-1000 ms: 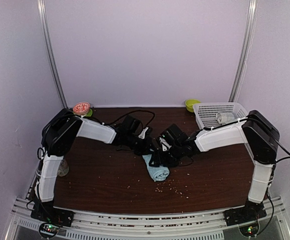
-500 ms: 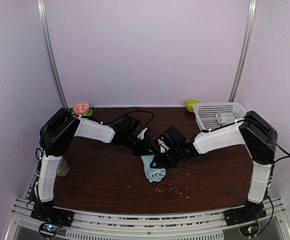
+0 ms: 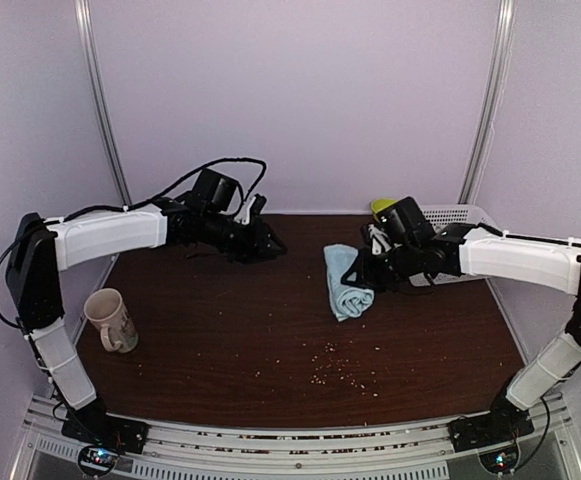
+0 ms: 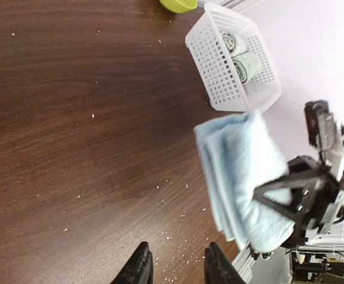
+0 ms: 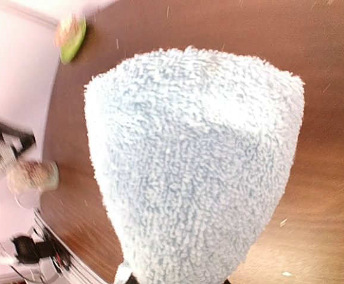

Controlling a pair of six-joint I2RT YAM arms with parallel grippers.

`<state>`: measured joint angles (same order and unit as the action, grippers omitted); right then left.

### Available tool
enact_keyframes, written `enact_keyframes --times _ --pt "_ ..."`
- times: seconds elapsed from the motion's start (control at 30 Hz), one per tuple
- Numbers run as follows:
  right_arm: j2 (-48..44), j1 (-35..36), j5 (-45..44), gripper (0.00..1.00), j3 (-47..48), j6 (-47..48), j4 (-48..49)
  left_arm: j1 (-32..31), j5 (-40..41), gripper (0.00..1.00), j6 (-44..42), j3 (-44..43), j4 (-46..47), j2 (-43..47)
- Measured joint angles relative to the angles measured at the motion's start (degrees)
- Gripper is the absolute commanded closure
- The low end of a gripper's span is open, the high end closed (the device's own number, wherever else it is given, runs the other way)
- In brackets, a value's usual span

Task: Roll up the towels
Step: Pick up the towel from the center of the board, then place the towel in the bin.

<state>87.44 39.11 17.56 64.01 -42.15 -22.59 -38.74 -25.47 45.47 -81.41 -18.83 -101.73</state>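
- Near left, a mug (image 3: 108,318) stands on the surface (image 3: 220,340), and crumbs (image 3: 342,372) lie scattered near the middle. Neither belongs to the job.
- Mid-right, the light blue towel (image 3: 348,285) is a thick, fluffy roll with layers showing at its edge. It appears to be lifted off the surface, and the right end effector (image 3: 370,270) is clenched on it.
- Far left, the left end effector (image 4: 178,254) is released, its fingers parted on nothing, well apart from the towel.
- Far right, the basket (image 4: 219,89) holds the sage-green towel (image 4: 247,64), already rolled.
- Rolling looks finished. What seems left is setting the blue roll down, probably in the basket.
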Motion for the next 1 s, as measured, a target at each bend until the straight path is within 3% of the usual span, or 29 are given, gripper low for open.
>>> enact_keyframes --times 0.23,0.4,0.73,1.0 --pt "-8.2 -14.0 -3.6 1.0 4.1 -0.3 -1.1 0.0 4.6 0.71 -0.2 1.7 -2.1 4.0" --pt "-7.6 -22.6 -7.5 1.0 4.5 -3.2 1.2 0.0 5.7 0.71 -0.1 3.0 -2.6 1.6" --pt "5.8 -33.3 -12.0 1.0 8.1 -8.7 6.3 0.0 5.7 0.72 0.0 3.0 -4.0 -2.2" --pt "16.7 -36.3 -12.9 1.0 15.5 -9.4 6.1 0.0 5.7 0.73 0.6 3.1 -3.9 -2.7"
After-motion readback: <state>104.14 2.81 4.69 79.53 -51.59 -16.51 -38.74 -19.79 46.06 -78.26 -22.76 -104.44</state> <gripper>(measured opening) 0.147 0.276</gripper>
